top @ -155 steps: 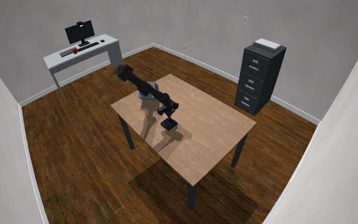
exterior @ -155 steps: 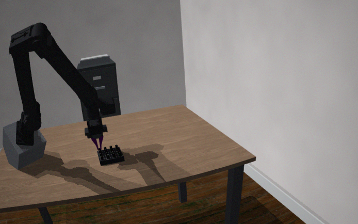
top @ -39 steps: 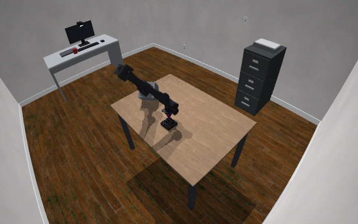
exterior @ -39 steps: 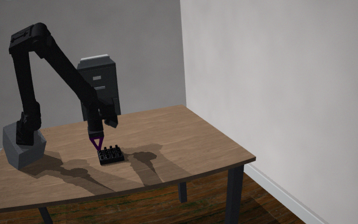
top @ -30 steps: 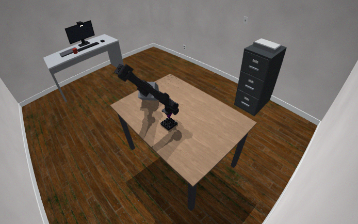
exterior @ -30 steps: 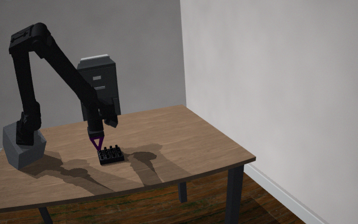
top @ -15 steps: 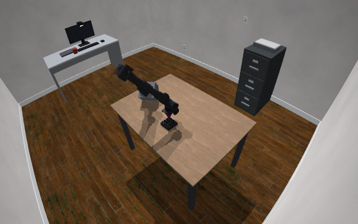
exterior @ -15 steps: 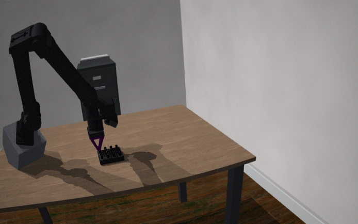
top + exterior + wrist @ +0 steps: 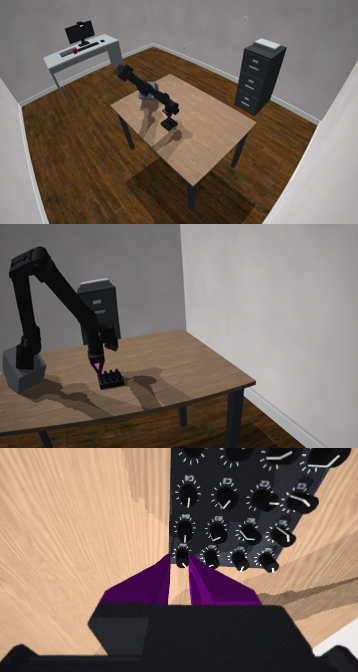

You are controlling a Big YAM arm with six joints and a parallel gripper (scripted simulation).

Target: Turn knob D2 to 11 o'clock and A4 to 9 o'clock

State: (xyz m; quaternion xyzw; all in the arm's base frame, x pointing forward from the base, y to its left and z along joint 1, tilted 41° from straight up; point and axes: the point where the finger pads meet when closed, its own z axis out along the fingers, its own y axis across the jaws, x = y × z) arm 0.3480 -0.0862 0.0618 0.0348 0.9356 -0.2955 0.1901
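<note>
Black filing cabinet (image 9: 260,81) (image 9: 101,298) (3 drawers), red mug (image 9: 75,50), dark monitor (image 9: 80,32).

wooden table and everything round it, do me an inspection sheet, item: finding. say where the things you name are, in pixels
surface: wooden table (image 9: 206,116) (image 9: 171,371) (image 9: 75,523), arm shadows across it, small dark specks near one corner, nature unclear
job's things: knob box (image 9: 168,128) (image 9: 112,385) (image 9: 204,512) upright on the table; feet not visible
clutter: nothing seen near the box
gripper (image 9: 169,117) (image 9: 99,373) (image 9: 179,555): slightly open, fingertips either side of knob A4 (image 9: 182,558); contact unclear
cables: nothing seen
surroundings: filing cabinet (image 9: 260,75) (image 9: 107,293) and desk (image 9: 59,59) stand apart from the table
</note>
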